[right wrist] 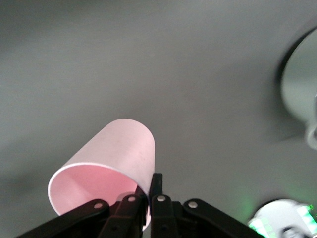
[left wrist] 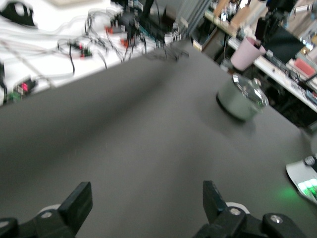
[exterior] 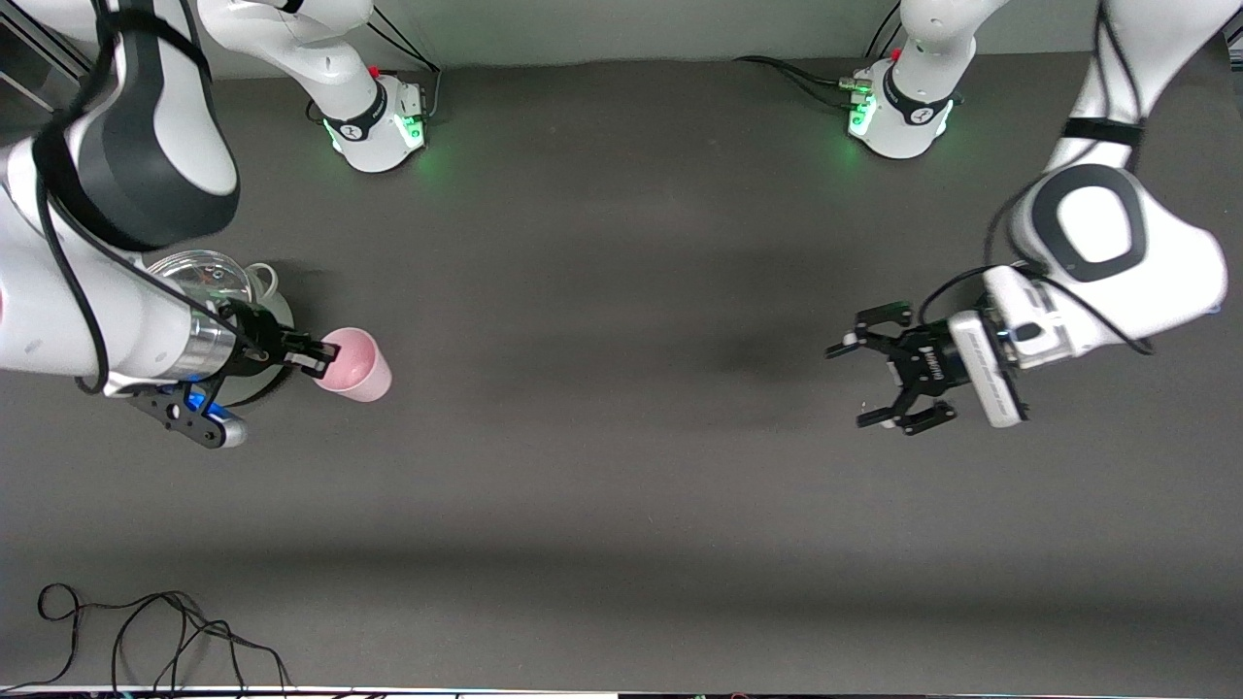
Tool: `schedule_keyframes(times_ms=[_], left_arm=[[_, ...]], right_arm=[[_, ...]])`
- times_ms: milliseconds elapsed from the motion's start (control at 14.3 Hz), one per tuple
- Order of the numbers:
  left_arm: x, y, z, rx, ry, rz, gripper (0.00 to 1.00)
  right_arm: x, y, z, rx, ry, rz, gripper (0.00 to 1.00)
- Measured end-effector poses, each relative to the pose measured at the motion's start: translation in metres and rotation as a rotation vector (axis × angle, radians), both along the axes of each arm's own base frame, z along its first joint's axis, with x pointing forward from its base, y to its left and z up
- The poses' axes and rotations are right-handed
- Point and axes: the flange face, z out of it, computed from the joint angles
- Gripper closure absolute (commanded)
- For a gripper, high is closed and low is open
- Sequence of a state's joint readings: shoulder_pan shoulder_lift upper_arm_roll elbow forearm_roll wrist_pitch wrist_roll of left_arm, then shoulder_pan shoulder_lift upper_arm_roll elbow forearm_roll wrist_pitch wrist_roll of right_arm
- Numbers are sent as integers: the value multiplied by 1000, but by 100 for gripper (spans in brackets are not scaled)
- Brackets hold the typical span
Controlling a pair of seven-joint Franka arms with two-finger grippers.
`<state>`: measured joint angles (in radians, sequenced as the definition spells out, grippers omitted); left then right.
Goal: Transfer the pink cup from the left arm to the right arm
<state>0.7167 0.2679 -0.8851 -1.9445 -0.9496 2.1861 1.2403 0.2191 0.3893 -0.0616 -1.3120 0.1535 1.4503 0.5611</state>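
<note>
Black cables (exterior: 146, 636) lie nearest the front cam, loose on the table (exterior: 621, 485) edge toward the right arm's end. Left gripper (exterior: 886, 367) hangs over bare tabletop at the left arm's end, jaws spread wide, nothing in them; it is moving. Right gripper (exterior: 322, 357) is pinched on the rim of the pink cup (exterior: 357, 364), one finger inside the wall, one outside, cup tipped on its side w/ mouth toward the gripper, up in the air just beside the pot (exterior: 216, 291).

Handover looks done. To finish well: keep the pinch firm, since a rim-only hold on smooth plastic could let the cup swing or slip; move slowly, clear of the pot.

Cup interior shows empty. The pot wears a glass lid (left wrist: 247, 88); contents can't be made out.
</note>
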Motion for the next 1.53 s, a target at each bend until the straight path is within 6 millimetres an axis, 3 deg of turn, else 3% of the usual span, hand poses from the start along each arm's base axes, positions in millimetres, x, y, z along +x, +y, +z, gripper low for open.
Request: schedule_keyframes(times_ms=[209, 419, 698, 977, 1116, 1256, 1535], left_arm=[[-9, 38, 7, 139, 154, -70, 1], [-11, 72, 56, 304, 313, -68, 1], [-13, 81, 114, 571, 400, 44, 1], [-18, 101, 130, 697, 443, 77, 1], [-19, 119, 131, 785, 474, 139, 0], [-23, 123, 131, 875, 542, 226, 0], [-32, 117, 155, 961, 558, 383, 0]], right_arm=[[3, -20, -45, -27, 10, 71, 100], [5, -44, -87, -24, -4, 102, 100], [0, -73, -137, -22, -36, 144, 100], [-10, -87, -184, -29, -72, 156, 100], [-14, -89, -202, -33, -75, 155, 100], [-15, -94, -215, -35, -70, 166, 100], [-13, -141, -241, -24, -67, 186, 100]])
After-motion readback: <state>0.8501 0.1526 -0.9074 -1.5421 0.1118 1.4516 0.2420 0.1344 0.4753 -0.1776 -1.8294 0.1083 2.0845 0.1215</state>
